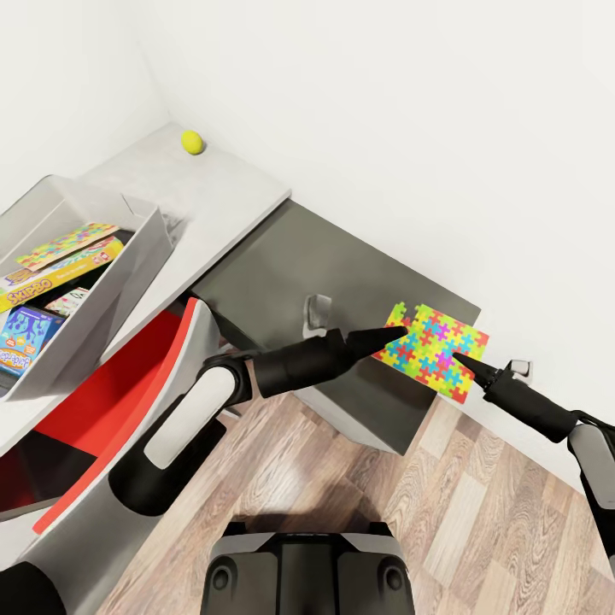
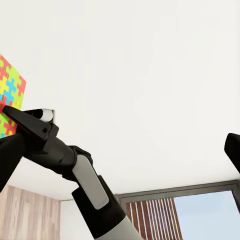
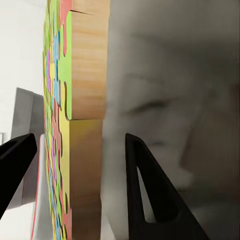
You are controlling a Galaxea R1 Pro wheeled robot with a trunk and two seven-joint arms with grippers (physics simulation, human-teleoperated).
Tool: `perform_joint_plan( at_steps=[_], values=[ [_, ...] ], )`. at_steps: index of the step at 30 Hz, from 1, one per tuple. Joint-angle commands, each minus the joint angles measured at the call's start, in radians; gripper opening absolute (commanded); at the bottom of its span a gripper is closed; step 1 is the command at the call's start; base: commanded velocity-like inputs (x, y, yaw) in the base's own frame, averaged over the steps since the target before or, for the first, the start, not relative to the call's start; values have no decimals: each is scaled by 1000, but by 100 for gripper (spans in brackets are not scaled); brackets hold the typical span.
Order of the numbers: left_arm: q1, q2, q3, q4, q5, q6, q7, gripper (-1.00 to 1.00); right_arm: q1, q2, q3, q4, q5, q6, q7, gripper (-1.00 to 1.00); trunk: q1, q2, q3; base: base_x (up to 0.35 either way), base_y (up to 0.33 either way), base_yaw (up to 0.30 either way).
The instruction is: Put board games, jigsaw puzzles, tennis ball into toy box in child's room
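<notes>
While both arms reach out over the wood floor (image 1: 342,504), the right gripper (image 1: 461,359) holds the multicoloured jigsaw puzzle board (image 1: 434,340) up in the air.
Right fingers (image 3: 150,190) straddle the board's wooden edge; left gripper (image 1: 389,336) touches its other side, grip state unclear. Yellow tennis ball (image 1: 191,142) sits on the grey table (image 1: 222,192); grey toy box (image 1: 141,248) contains board games (image 1: 60,278).

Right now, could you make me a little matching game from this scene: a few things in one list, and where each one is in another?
Things:
1. tennis ball
2. jigsaw puzzle
3. Skip-Bo game
4. toy box

Places:
A. between the two tools, in the air
B. inside the toy box
C. far corner of the table, by the wall
D. on the table, nearer the robot

Pairs: 1-C, 2-A, 3-B, 4-D
</notes>
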Motion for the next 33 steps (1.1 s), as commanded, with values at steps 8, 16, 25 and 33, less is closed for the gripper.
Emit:
perform_joint_plan(
  at_steps=[8, 16, 25, 33],
  values=[
    [-1, -3, -2, 0, 1, 1, -3, 100, 0, 4, 0, -5, -2, 5, 2, -100, 1, -2, -1, 0, 0, 0],
    [-1, -4, -3, 0, 1, 1, -5, 100, 4, 5, 1, -34, 0, 5, 1, -100, 1, -2, -1, 0, 0, 0],
    [1, -5, -4, 0, 0, 0, -12, 100, 48, 6, -1, -124, -1, 7, -4, -100, 1, -2, 3, 0, 0, 0],
    [3, -7, -5, 0, 1, 0, -14, 100, 75, 6, -5, -169, -1, 12, -6, -100, 1, -2, 14, 0, 0, 0]
  ],
)
